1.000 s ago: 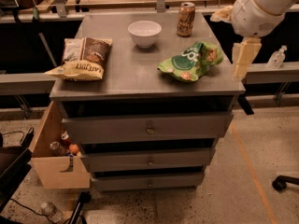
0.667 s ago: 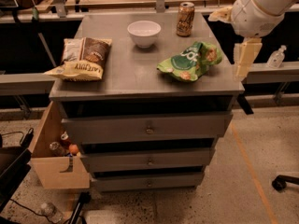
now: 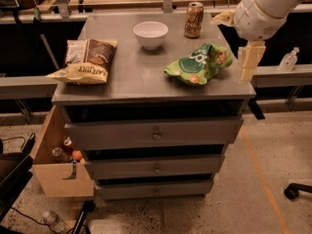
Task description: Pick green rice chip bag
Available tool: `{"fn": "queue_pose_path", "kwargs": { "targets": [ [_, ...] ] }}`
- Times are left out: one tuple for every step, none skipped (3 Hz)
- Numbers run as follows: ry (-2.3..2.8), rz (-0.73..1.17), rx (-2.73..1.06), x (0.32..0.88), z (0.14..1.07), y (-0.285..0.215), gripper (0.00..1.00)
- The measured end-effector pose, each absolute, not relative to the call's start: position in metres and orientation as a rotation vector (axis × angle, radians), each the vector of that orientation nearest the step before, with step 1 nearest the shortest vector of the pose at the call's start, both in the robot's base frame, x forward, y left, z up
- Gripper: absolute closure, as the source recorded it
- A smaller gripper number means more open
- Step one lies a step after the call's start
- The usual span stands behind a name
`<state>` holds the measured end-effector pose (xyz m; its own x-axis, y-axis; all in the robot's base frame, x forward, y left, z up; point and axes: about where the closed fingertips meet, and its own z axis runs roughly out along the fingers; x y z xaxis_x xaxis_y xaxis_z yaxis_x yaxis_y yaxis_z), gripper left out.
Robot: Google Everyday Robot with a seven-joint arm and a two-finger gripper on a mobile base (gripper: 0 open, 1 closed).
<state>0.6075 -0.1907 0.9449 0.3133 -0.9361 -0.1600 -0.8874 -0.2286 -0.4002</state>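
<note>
Hand [image 3: 251,62] at right edge of cabinet [image 3: 141,79] | beside green rice chip bag [image 3: 197,63] | opening: cannot tell

white bowl [image 3: 150,34] back centre | soda can [image 3: 194,19] right of it | brown chip bag [image 3: 87,60] left | cabinet [image 3: 141,82], 3 drawers

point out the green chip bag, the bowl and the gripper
green rice chip bag [image 3: 197,65], camera view, bag's middle
bowl [image 3: 150,35], camera view, front wall
gripper [image 3: 249,73], camera view, tip, hanging beside the bag

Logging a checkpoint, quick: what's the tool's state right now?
Tool: right of the green rice chip bag, beside the cabinet; open or closed cannot be told.
</note>
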Motion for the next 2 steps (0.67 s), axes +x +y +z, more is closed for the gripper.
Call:
{"fn": "queue_pose_path", "kwargs": {
  "targets": [
    [1.553, -0.152, -2.23, 0.632, 0.929, -0.191, 0.0],
    [1.462, -0.164, -2.298, 0.653, 0.914, -0.194, 0.0]
  ]
}}
